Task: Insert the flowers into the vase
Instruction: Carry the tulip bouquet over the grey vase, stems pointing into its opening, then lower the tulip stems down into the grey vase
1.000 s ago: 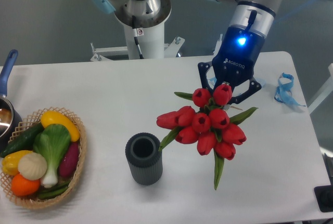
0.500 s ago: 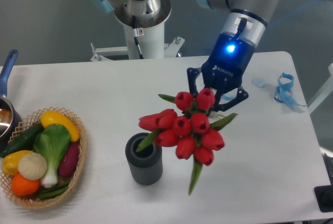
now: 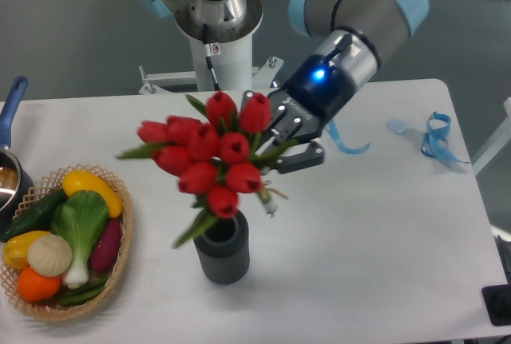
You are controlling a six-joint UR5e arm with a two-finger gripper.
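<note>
Gripping the flowers (image 3: 209, 152) by their stems, the tool (image 3: 281, 138) is clenched around the bunch and tilts it so the red buds fan out to its left. The vase (image 3: 221, 246) stands on the tabletop (image 3: 383, 232) below and left of the tool, under the bunch's lower end, apparently for lowering the stems in.

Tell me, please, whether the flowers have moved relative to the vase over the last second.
Yes. The flowers, held in the gripper, have swung leftward from the vase's right side to sit above the vase, which has stayed put.
</note>
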